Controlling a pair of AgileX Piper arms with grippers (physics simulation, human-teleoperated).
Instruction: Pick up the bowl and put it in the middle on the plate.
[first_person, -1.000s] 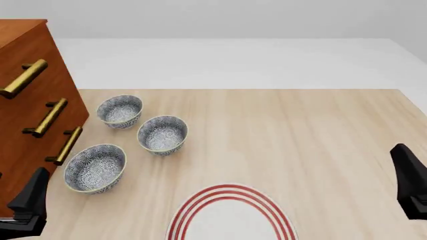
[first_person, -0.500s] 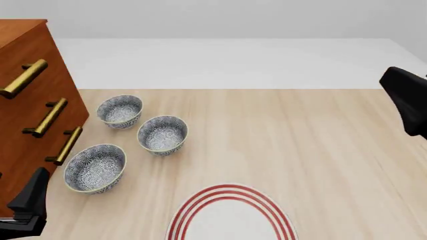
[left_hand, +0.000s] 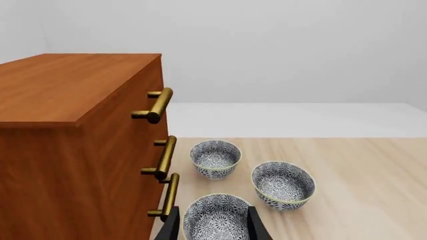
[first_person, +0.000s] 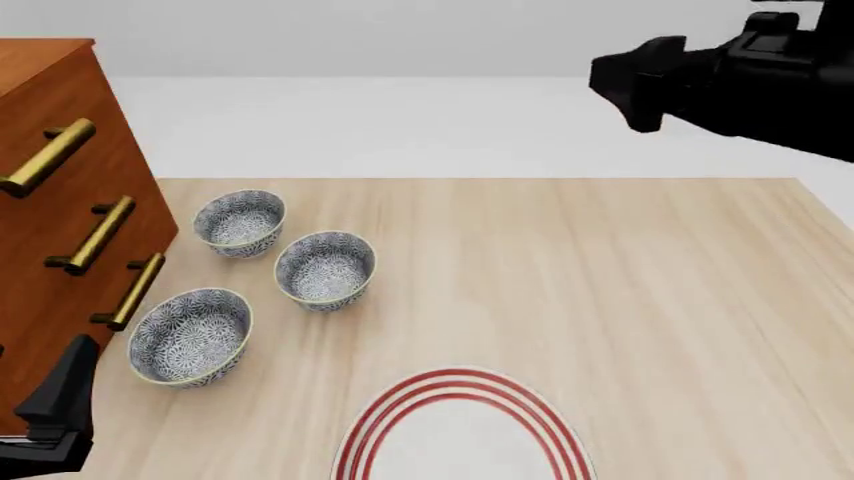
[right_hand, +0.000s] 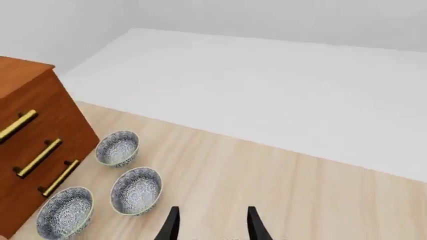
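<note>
Three look-alike blue-grey floral bowls stand at the table's left: a far bowl (first_person: 240, 222), a middle bowl (first_person: 324, 268) and a near bowl (first_person: 191, 335). Nothing marks one out as the task's bowl. The white plate (first_person: 461, 435) with red rings lies at the front edge, partly cut off. My left gripper (left_hand: 212, 231) is open and low at the front left, with the near bowl (left_hand: 217, 220) just ahead of its fingers, untouched. My right gripper (right_hand: 211, 227) is open and empty, high above the table's far right, and it looks down on the bowls.
A wooden drawer cabinet (first_person: 60, 210) with brass bar handles (first_person: 104, 233) stands at the table's left edge, close beside the bowls. The right arm (first_person: 747, 80) crosses the upper right of the front view. Beyond the table's far edge is white floor.
The right arm has risen from low at the right edge to high at the far right and swung leftward. The left arm and the bowls have not moved.
</note>
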